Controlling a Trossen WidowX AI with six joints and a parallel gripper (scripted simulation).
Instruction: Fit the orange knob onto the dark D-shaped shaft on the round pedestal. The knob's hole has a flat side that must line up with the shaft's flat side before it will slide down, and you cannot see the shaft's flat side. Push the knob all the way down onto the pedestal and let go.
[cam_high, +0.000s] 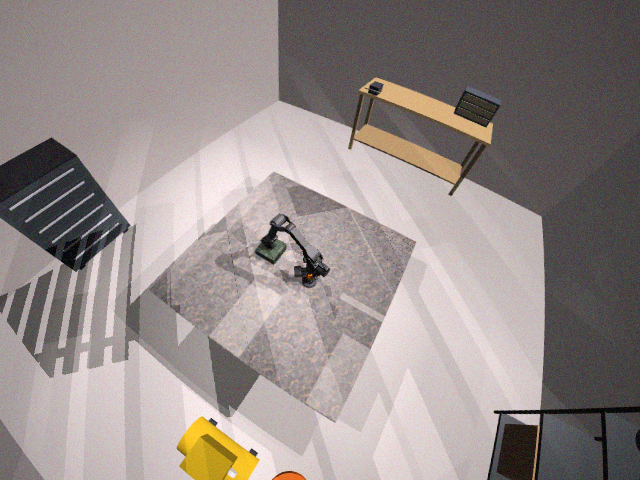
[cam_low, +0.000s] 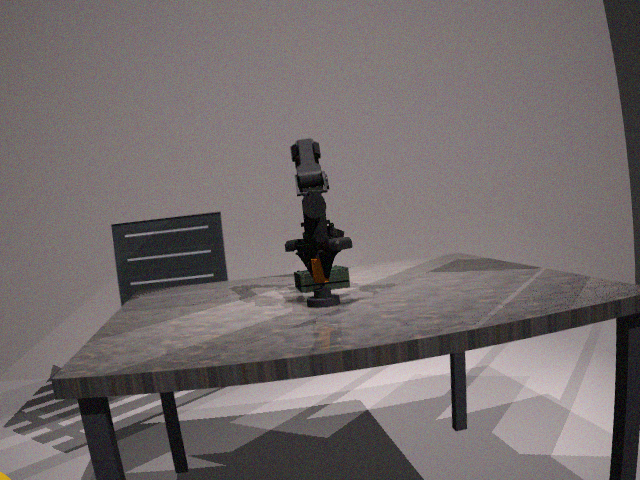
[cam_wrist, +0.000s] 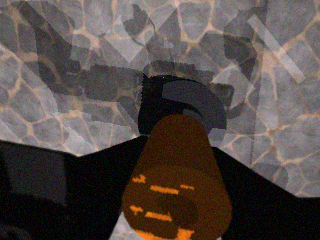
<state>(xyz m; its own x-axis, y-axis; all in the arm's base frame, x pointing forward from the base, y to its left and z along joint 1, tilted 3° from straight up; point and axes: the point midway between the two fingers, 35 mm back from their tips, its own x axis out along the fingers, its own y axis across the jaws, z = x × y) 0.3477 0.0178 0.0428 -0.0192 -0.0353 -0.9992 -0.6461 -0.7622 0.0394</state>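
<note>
The orange knob is held between the fingers of my gripper, which is shut on it. In the exterior view the knob leans a little, with its lower end just above or at the top of the narrow upright part of the round pedestal. In the wrist view the knob covers the near part of the pedestal. The shaft is hidden by the knob and fingers or lost in dark shadow. Whether the knob touches the shaft I cannot tell.
The arm's green base block stands on the stone-patterned table behind the pedestal in the exterior view. Away from the table are a dark cabinet, a wooden bench and a yellow object.
</note>
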